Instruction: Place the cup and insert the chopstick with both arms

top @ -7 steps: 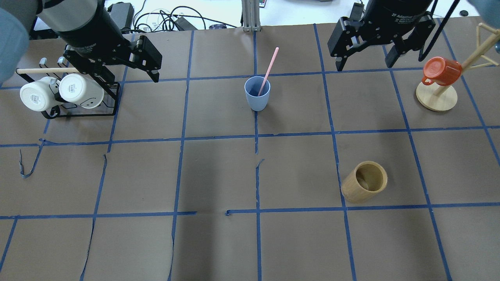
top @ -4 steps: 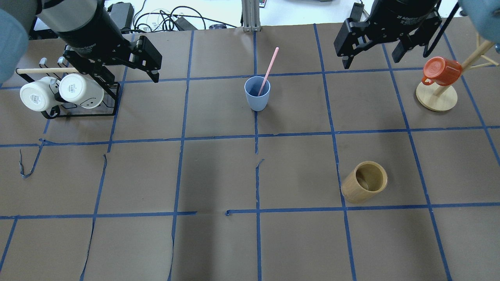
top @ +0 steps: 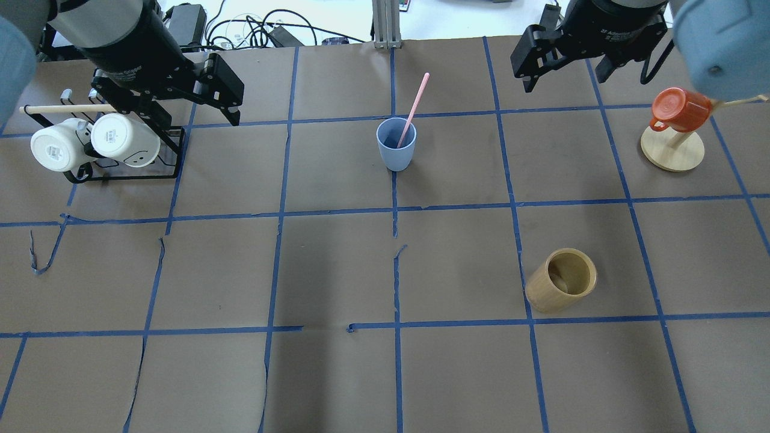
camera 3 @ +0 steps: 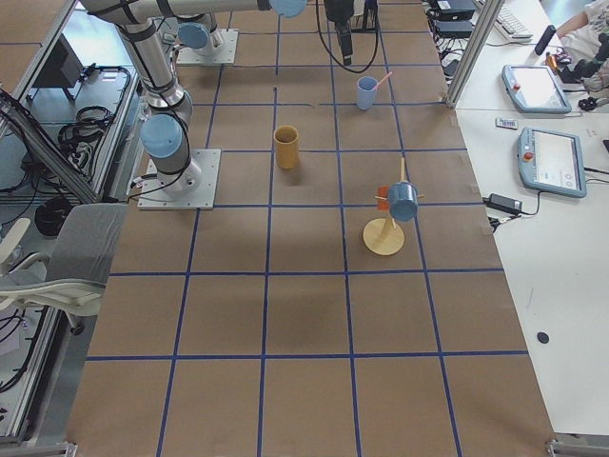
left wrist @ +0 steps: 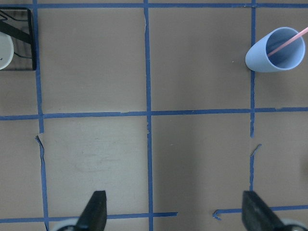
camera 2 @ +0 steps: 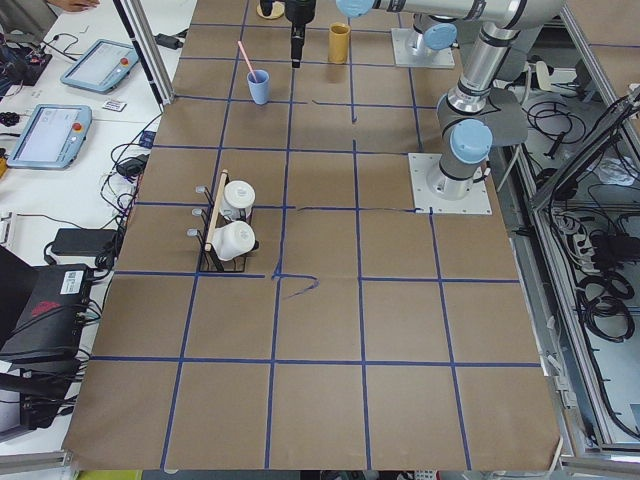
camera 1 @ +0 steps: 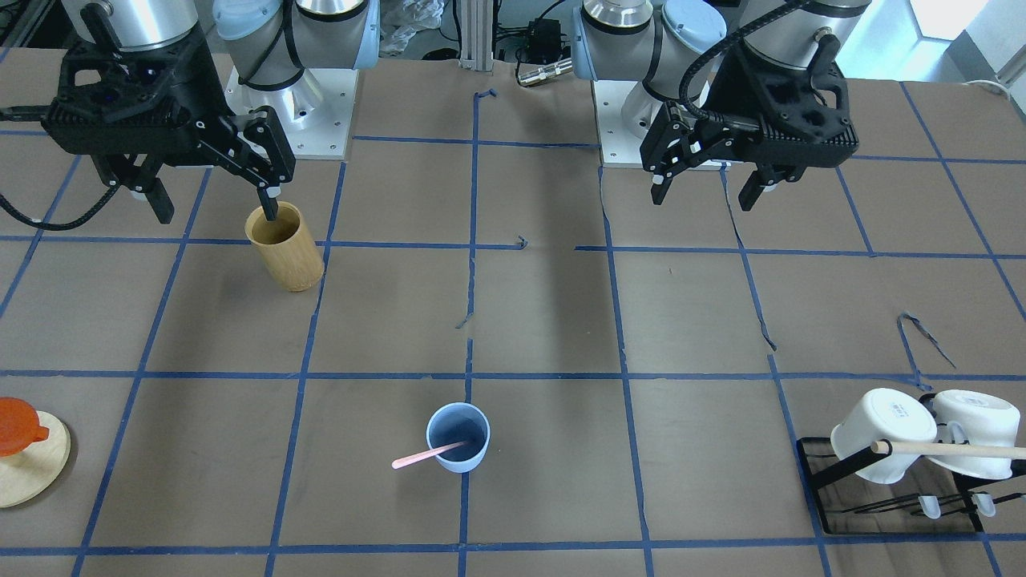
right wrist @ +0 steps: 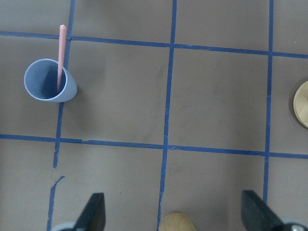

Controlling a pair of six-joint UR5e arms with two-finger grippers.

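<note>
The light-blue cup [top: 396,147] stands upright on the brown table at the far middle, with the pink chopstick [top: 415,102] leaning inside it. Both also show in the front view, the cup [camera 1: 458,437] and the chopstick [camera 1: 418,457]. The left wrist view shows the cup [left wrist: 275,49] at top right; the right wrist view shows the cup [right wrist: 50,81] at left. My left gripper [top: 186,114] is open and empty, raised to the cup's left near the mug rack. My right gripper [top: 562,78] is open and empty, raised to the cup's right.
A tan bamboo cylinder [top: 562,279] stands at the near right. A black rack [top: 129,171] with two white mugs and a wooden rod stands at far left. A wooden mug tree [top: 672,150] with an orange mug [top: 680,109] stands at far right.
My right gripper has moved level toward the table's far edge. My left gripper has stayed in place. The cup and chopstick have not moved.
</note>
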